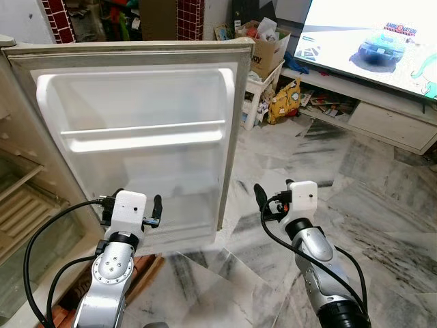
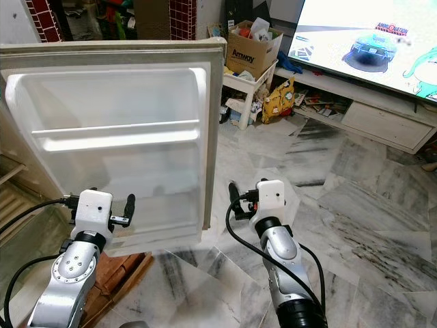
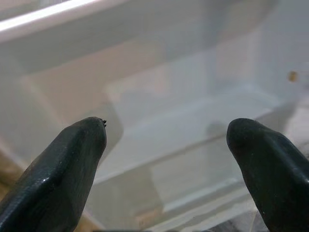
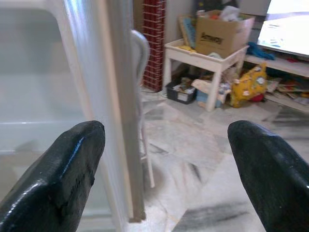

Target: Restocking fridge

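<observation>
The fridge door (image 1: pixel 143 137) stands swung open, showing its white inner side with a bar shelf (image 1: pixel 147 130) and a lower door bin (image 3: pixel 193 125), both bare. The fridge body (image 1: pixel 20 198) with its inner shelves is at the far left. My left gripper (image 1: pixel 134 199) is raised just in front of the lower door bin, open and holding nothing. My right gripper (image 1: pixel 274 191) is raised to the right of the door's free edge (image 4: pixel 116 96), open and holding nothing, over the marble floor (image 1: pixel 307 157).
Behind the door's edge stands a small white table (image 1: pixel 256 89) with a cardboard box (image 1: pixel 268 48) on it and a yellow toy (image 1: pixel 283 101) beside it. A large TV (image 1: pixel 375 37) on a low white stand (image 1: pixel 389 123) lines the right. A reddish-brown object (image 2: pixel 116 270) lies below the door.
</observation>
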Available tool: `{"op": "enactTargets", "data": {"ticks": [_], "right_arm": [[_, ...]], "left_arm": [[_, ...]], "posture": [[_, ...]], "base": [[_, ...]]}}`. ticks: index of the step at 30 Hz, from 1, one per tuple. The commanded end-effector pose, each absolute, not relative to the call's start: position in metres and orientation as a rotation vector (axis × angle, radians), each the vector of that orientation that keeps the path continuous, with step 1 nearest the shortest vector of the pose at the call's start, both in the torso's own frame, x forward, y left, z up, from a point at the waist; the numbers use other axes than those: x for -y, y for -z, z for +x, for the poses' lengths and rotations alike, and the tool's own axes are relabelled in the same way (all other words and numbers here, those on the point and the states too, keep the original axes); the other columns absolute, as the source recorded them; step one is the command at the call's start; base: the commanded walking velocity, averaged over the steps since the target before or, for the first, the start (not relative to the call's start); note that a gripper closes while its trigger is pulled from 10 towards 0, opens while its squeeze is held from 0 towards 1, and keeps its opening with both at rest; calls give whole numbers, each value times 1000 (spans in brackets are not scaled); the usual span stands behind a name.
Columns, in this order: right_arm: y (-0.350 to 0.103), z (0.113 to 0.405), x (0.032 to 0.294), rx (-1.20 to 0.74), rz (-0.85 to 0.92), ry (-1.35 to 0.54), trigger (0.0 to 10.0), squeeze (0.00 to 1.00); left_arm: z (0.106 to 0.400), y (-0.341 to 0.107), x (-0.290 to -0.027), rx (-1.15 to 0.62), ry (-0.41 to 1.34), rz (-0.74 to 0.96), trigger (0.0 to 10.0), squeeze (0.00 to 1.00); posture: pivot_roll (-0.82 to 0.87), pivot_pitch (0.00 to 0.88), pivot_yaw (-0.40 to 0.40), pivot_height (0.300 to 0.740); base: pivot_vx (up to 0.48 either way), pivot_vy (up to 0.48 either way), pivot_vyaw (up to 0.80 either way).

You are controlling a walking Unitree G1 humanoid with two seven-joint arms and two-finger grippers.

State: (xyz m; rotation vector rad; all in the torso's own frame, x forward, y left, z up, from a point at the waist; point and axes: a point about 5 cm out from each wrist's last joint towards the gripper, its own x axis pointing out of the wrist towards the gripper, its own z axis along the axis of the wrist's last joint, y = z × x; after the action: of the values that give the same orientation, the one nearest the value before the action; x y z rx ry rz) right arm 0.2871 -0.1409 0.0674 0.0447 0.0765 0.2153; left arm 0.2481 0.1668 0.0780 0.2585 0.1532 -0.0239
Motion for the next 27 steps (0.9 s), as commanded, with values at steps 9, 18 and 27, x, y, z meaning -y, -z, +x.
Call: {"op": "enactTargets", "data": {"ticks": [9,18,27], "right_arm": [[-72,290,147,-66,32,-197,10000,0],[-73,291,145,-65,32,-199,10000,0],[-79,294,152,-47,21,-173,10000,0]], "left_arm": [[249,-77,-164,-156,34,256,10000,0],[247,-78,-166,-138,9,260,10000,0],[252,-90,-164,-104,12,245,10000,0]], "posture": [[102,0,-68,740],[106,0,-77,740],[112,2,-65,740]], "base": [[0,0,-800],[0,0,-800],[0,0,-800]]}}
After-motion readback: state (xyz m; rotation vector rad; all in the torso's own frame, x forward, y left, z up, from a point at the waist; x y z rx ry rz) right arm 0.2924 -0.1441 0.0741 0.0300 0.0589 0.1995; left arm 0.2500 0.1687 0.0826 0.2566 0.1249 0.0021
